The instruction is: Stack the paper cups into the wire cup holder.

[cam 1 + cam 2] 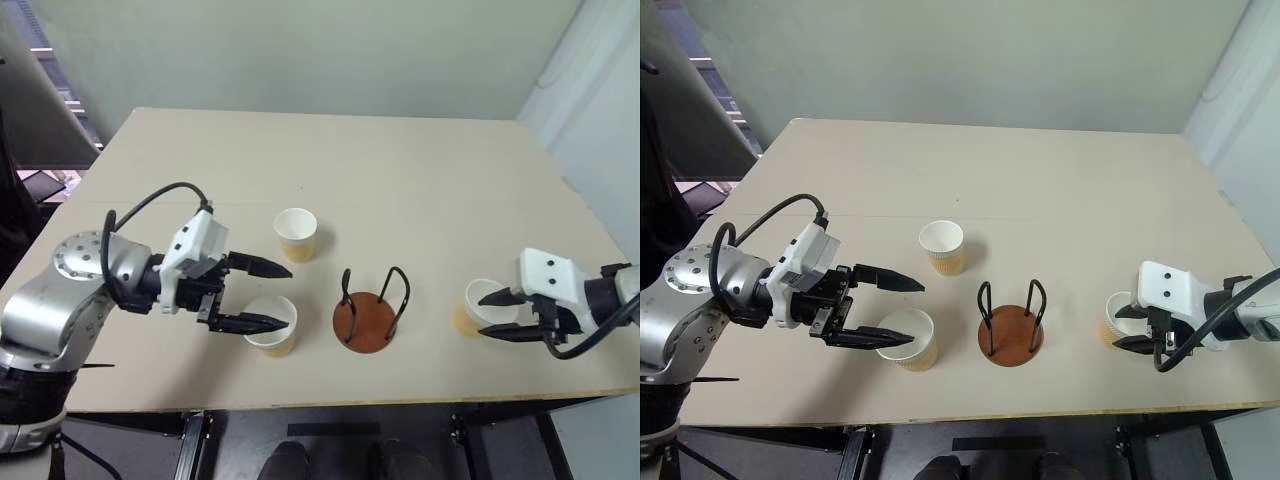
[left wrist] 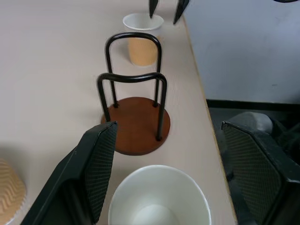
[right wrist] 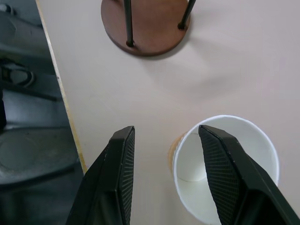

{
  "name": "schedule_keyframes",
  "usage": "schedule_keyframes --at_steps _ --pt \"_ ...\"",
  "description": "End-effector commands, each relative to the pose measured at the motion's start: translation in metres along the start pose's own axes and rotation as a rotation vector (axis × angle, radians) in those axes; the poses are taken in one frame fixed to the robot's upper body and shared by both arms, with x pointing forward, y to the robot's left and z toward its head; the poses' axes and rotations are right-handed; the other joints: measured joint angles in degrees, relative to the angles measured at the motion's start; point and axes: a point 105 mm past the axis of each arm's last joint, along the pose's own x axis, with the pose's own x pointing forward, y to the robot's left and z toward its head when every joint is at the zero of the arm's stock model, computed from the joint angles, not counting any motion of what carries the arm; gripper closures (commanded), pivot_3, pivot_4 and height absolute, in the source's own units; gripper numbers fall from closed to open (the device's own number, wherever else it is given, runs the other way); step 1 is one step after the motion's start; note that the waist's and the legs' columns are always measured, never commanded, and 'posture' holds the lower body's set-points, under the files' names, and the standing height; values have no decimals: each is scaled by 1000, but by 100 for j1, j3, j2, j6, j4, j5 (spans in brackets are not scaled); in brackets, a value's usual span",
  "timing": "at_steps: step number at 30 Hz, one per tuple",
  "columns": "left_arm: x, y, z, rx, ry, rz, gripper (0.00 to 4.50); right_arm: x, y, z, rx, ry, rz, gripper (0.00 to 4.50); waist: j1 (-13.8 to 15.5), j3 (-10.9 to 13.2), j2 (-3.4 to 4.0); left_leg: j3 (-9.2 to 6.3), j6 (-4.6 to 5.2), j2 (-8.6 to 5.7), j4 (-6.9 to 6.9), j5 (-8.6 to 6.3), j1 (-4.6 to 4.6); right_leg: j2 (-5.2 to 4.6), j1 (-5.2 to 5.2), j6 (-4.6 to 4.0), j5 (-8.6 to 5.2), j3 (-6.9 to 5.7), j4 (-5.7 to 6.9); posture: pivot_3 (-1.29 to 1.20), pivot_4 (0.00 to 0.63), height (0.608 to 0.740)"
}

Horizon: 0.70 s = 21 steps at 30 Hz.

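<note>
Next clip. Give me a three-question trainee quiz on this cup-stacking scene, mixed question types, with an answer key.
1. How many paper cups stand on the table?
2. True or false: a cup already sits inside the wire cup holder.
3. Which hand is beside the cup nearest the table's right edge? A) left hand B) right hand

Key:
1. Three: one behind the holder, one at the left hand (cup at), and one at the right hand (cup at).
2. False; the holder is empty.
3. B. In the right wrist view, one finger is over that cup's mouth and the other is outside it.
</note>
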Motion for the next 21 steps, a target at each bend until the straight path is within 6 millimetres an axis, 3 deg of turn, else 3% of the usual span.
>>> schedule_keyframes --at_steps 1,8,12,15,21 --pt "-4 -3 13 55 -19 38 701 1 -5 -4 -39 35 -16 2403 1 0 0 0 1 0 -2 -1 1 0 0 0 0 0 -1 0 150 740" --pt "-6 -4 13 43 -11 68 701 13 -5 -10 -42 51 18 2403 5 0 0 4 2 1 1 -2 3 1 3 0 0 0 0 0 150 740" --pt "-8 -3 13 45 -6 85 701 17 -8 -13 -45 57 23 3259 1 0 0 7 2 5 1 -3 6 3 4 0 0 1 2 0 150 740" --pt "-9 -3 13 48 -5 94 701 18 -10 -16 -50 65 20 4385 3 0 0 7 1 8 2 -3 6 4 4 0 0 0 2 0 150 740" --pt "-9 -2 13 43 -4 105 701 16 -15 -23 -57 85 6 4474 3 0 -1 12 0 9 2 -4 6 5 5 0 1 1 2 0 150 740"
